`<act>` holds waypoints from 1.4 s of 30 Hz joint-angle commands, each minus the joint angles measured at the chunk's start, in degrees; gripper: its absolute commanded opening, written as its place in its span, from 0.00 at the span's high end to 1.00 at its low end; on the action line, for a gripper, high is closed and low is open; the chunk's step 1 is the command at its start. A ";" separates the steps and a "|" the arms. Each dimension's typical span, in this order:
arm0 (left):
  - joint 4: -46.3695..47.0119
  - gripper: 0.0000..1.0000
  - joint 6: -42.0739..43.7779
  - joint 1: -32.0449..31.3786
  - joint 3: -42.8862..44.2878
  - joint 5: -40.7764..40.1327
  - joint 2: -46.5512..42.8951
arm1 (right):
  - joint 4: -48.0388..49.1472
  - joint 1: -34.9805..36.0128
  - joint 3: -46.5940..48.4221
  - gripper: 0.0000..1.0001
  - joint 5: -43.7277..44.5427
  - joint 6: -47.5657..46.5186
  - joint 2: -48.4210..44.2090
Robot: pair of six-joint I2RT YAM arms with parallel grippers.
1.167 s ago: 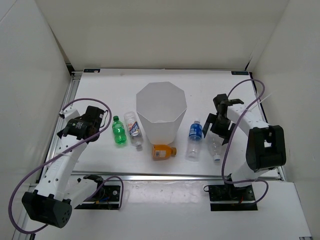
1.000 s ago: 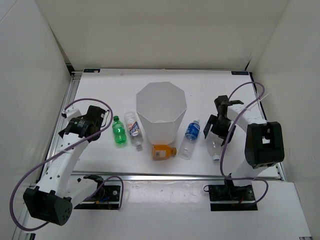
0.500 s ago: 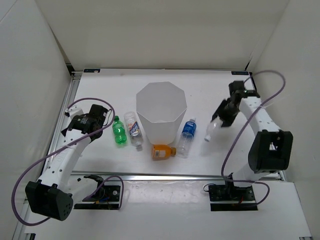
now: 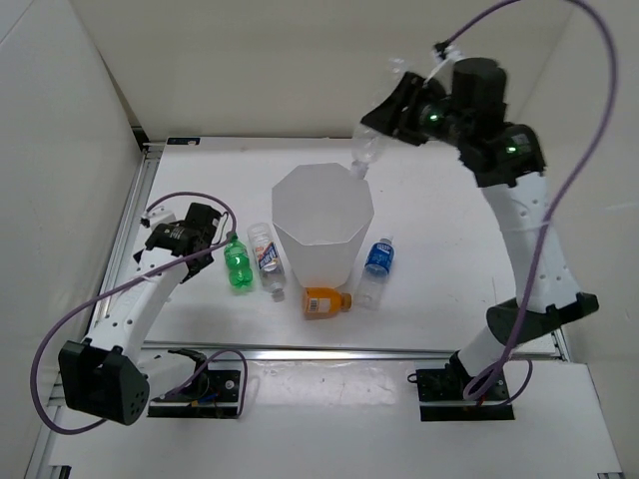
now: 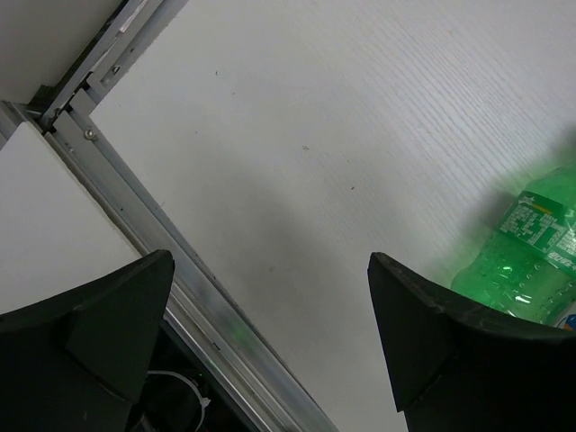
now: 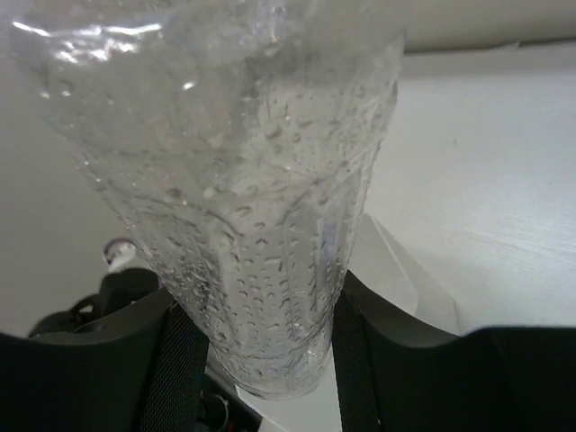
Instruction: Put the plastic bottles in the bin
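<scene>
My right gripper point(image 4: 397, 112) is raised high and shut on the plain clear bottle point(image 4: 365, 152), which hangs neck down above the far right rim of the white bin point(image 4: 321, 261). In the right wrist view this wet clear bottle point(image 6: 243, 198) fills the gap between my fingers point(image 6: 180, 360). On the table, the green bottle point(image 4: 238, 264) and the white-label bottle point(image 4: 266, 257) lie left of the bin. The orange bottle point(image 4: 326, 301) lies in front of it and the blue-label bottle point(image 4: 375, 261) to its right. My left gripper point(image 4: 205, 242) stands open beside the green bottle point(image 5: 531, 252), with only bare table between its fingers point(image 5: 270, 270).
An aluminium rail point(image 5: 135, 198) runs along the table's left edge, close to my left gripper. White walls close in the table on the left, back and right. A purple cable point(image 4: 589, 90) loops above my right arm.
My right gripper shut on the clear bottle on the table right of the bin and carried it up and left above the bin's rim. My left gripper edged slightly toward the green bottle.
</scene>
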 commanded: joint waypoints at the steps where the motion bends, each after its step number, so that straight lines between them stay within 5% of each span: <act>1: 4.38 0.00 2.48 -0.33 1.61 0.86 1.62 | 0.00 6.38 -3.83 0.65 3.13 -4.11 4.00; 3: 6.40 0.00 3.54 -0.33 3.27 1.65 2.42 | 0.00 10.15 -5.50 0.51 5.08 -6.30 4.61; 4: 7.54 0.00 4.24 -0.33 3.28 2.18 2.43 | -1.22 10.96 -5.51 0.31 5.09 -7.01 5.40; 7: 16.84 0.00 10.29 -0.86 3.12 7.52 2.43 | -3.86 12.19 -4.46 0.00 5.00 -7.01 6.20; 9: 22.46 0.00 16.53 -0.86 2.24 13.68 0.85 | -3.87 12.19 -3.94 0.00 5.00 -7.01 5.33; 12: 27.31 0.00 14.09 0.10 2.23 17.88 1.71 | -3.87 11.50 -1.56 0.00 6.23 -7.54 3.74; 24: 30.67 0.00 15.14 0.72 6.27 20.37 19.81 | -6.76 7.98 -6.65 0.00 6.23 -9.82 -4.78; 39: 34.18 0.00 13.56 0.72 2.68 29.78 29.50 | -7.29 0.33 -10.08 0.00 -0.01 -8.77 -7.07; 42: 34.18 0.13 11.02 1.87 0.48 30.92 28.80 | -7.29 0.33 -10.08 0.00 -0.53 -8.77 -7.07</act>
